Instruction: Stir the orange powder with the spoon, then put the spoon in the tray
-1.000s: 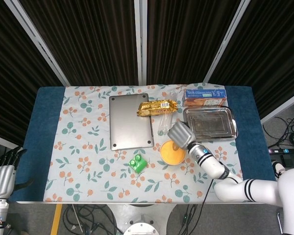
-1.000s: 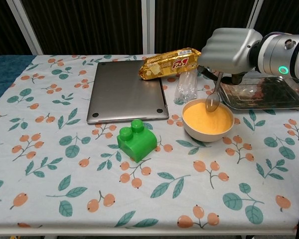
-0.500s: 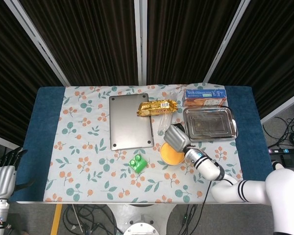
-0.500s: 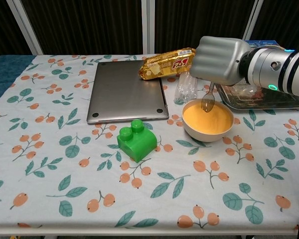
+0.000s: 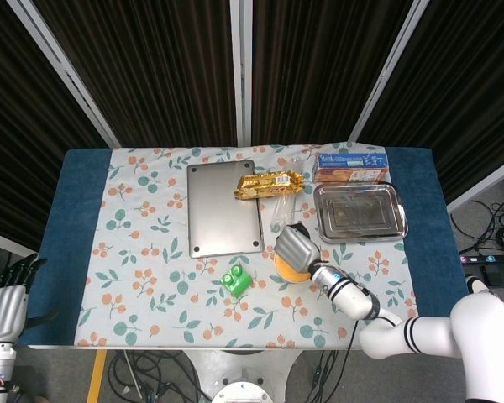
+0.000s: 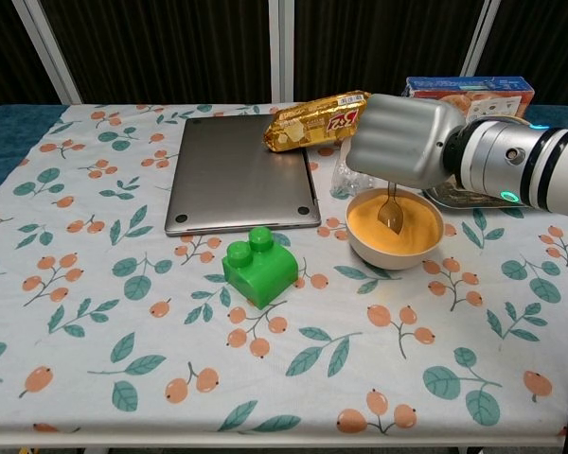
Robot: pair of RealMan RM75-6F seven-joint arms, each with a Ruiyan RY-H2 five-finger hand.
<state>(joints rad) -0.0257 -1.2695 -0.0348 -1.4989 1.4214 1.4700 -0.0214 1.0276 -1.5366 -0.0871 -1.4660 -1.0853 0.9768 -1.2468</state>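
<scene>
Right hand [image 6: 402,137] closed around spoon [image 6: 390,210], its tip dipped in orange powder [image 6: 398,225] inside bowl [image 6: 395,248]. Tray [image 5: 359,211] sat just behind, beyond bowl. Left hand [image 5: 2,306] hung off desk [image 5: 143,252], fingers apart, holding nothing.

Both views are evenly and brightly lit from above, with soft, short shadows under the things on the surface [image 6: 123,312]. The dark curtains [image 5: 160,67] behind stay nearly black with little detail. The closed laptop [image 6: 241,170] shows a mild sheen, and the metal tray [image 5: 359,211] carries faint reflections. Focus is sharp throughout; the chest view bends slightly toward its edges.
</scene>
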